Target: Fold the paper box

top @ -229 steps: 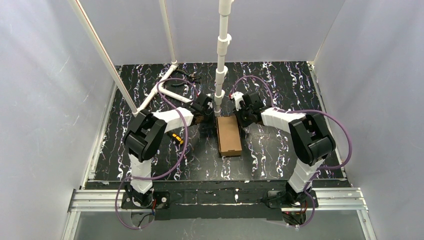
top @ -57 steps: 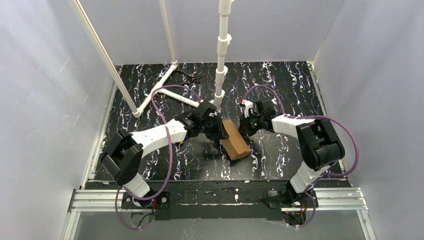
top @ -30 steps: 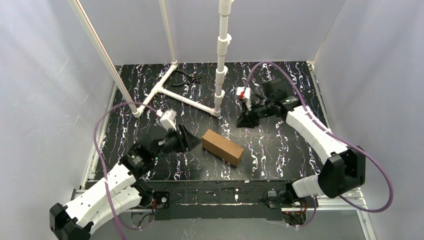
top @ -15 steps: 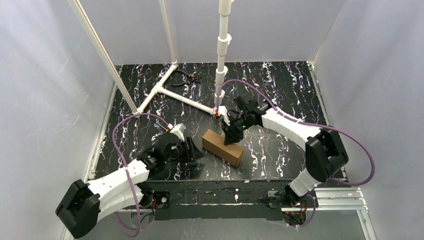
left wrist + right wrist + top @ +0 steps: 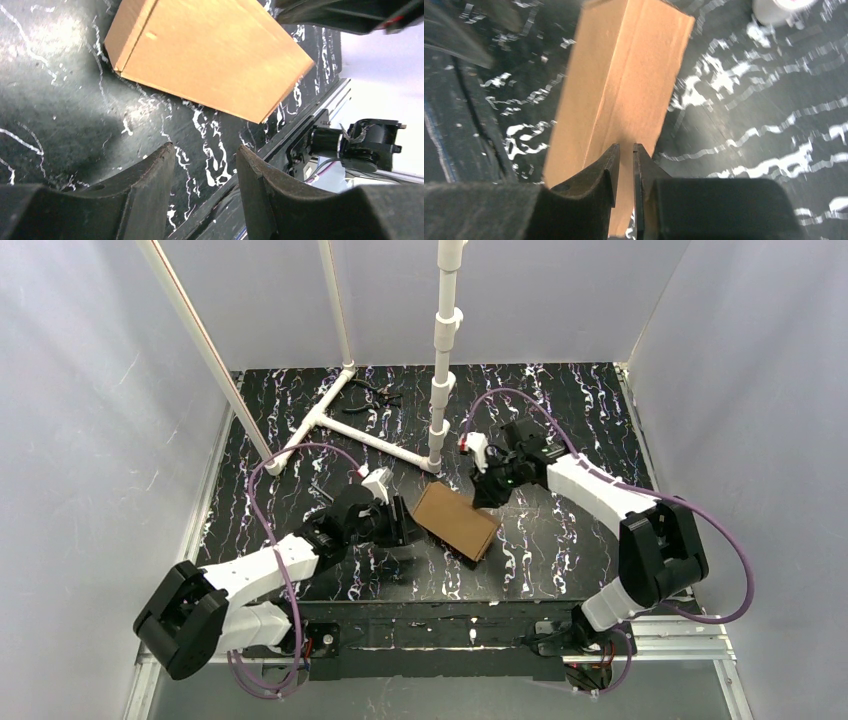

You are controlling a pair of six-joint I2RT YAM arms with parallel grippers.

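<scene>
The box [image 5: 456, 521] is closed and tipped up on the table [image 5: 560, 400]. Beside it the left gripper [image 5: 204, 150] gapes, empty; the right gripper [image 5: 625, 146] is nearly together at its edge, grip unclear

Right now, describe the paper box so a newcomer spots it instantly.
On the black white-veined table, look on the near side of the upright white PVC pipe, between the left claw and right claw. The paper box is there, closed and skewed, the only plain brown cardboard thing in view.

White pipe post [image 5: 438, 425] close behind paper box [image 5: 456, 521], table [image 5: 590, 410] open at right
</scene>
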